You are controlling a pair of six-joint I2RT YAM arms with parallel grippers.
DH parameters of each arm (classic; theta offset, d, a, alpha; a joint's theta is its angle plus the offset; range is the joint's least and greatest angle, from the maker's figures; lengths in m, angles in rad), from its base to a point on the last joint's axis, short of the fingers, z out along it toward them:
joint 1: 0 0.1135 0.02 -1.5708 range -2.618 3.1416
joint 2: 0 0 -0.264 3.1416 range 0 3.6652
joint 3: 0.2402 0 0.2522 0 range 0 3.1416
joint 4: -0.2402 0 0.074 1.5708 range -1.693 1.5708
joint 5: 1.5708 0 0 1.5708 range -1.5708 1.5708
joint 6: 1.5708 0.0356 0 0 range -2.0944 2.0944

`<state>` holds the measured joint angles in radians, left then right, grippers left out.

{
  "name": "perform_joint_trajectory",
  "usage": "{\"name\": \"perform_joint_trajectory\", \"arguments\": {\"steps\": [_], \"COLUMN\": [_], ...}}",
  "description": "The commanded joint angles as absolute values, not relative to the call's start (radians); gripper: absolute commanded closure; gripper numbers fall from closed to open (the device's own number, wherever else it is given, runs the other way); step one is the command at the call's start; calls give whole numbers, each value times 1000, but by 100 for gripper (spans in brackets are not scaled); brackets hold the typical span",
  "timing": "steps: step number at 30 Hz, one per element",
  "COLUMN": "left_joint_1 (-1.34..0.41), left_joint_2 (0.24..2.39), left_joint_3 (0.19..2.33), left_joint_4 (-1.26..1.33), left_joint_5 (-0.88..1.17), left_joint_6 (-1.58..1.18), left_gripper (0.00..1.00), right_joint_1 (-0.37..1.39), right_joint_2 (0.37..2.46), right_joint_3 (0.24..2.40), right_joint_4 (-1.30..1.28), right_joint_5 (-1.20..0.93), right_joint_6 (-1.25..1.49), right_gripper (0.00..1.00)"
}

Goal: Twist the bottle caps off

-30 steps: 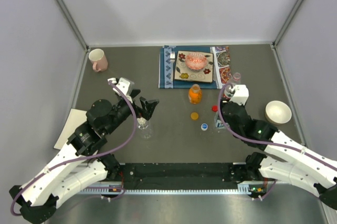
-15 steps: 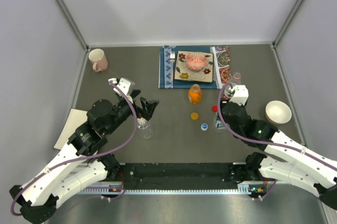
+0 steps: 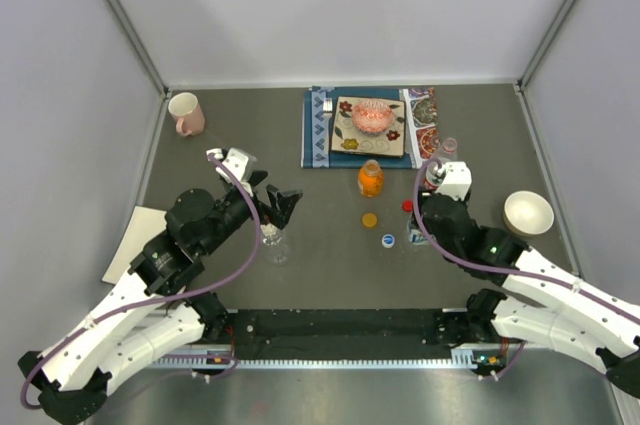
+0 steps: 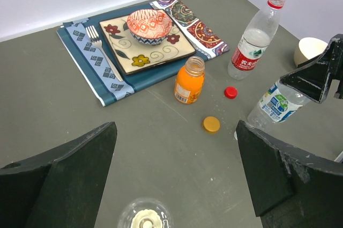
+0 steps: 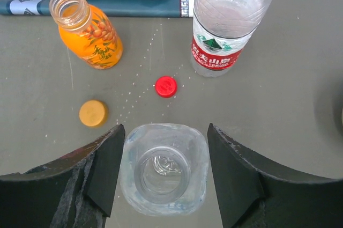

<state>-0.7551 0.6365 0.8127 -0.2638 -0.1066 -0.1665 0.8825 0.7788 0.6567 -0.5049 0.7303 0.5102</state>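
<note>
The plain clear bottle (image 3: 273, 243) stands with its white cap (image 4: 144, 220) still on. My left gripper (image 4: 177, 177) is open just above and beyond it. My right gripper (image 5: 167, 171) is part open around the uncapped blue-labelled bottle (image 5: 163, 170), not yet closed on it. The blue cap (image 3: 388, 240), orange cap (image 5: 93, 113) and red cap (image 5: 165, 86) lie loose on the table. The short orange bottle (image 5: 88, 29) and the red-labelled bottle (image 5: 225, 24) stand uncapped behind them.
A blue placemat (image 3: 318, 130) with a patterned plate and a small bowl lies at the back. A pink mug (image 3: 185, 113) stands back left, a white bowl (image 3: 527, 212) at the right, a white card (image 3: 130, 242) at the left.
</note>
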Motion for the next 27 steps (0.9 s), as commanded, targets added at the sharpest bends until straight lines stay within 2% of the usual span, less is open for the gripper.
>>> {"name": "perform_joint_trajectory", "arguments": {"steps": [1, 5, 11, 14, 18, 22, 27], "left_joint_1": [-755, -753, -753, -753, -750, -628, -445], "left_joint_2": [621, 621, 623, 621, 666, 777, 770], "left_joint_3": [810, 816, 821, 825, 891, 976, 968], "left_joint_4": [-238, -239, -244, -250, -356, -515, -572], "left_joint_5": [-101, -103, -117, -184, -447, -473, -429], "left_joint_6": [-175, -172, -169, -179, -210, -273, -399], "left_gripper": [1, 1, 1, 1, 1, 1, 1], "right_joint_1": [885, 887, 896, 897, 945, 1072, 1163], "right_joint_2": [741, 730, 729, 742, 834, 1018, 1167], "right_joint_3": [741, 810, 968, 1051, 1115, 1140, 1181], "right_joint_4": [-503, -515, -552, -531, -482, -422, -306], "right_joint_5": [712, 703, 654, 510, 235, 196, 163], "right_joint_6": [517, 485, 428, 391, 362, 322, 311], "right_gripper": [34, 29, 27, 27, 28, 28, 27]}}
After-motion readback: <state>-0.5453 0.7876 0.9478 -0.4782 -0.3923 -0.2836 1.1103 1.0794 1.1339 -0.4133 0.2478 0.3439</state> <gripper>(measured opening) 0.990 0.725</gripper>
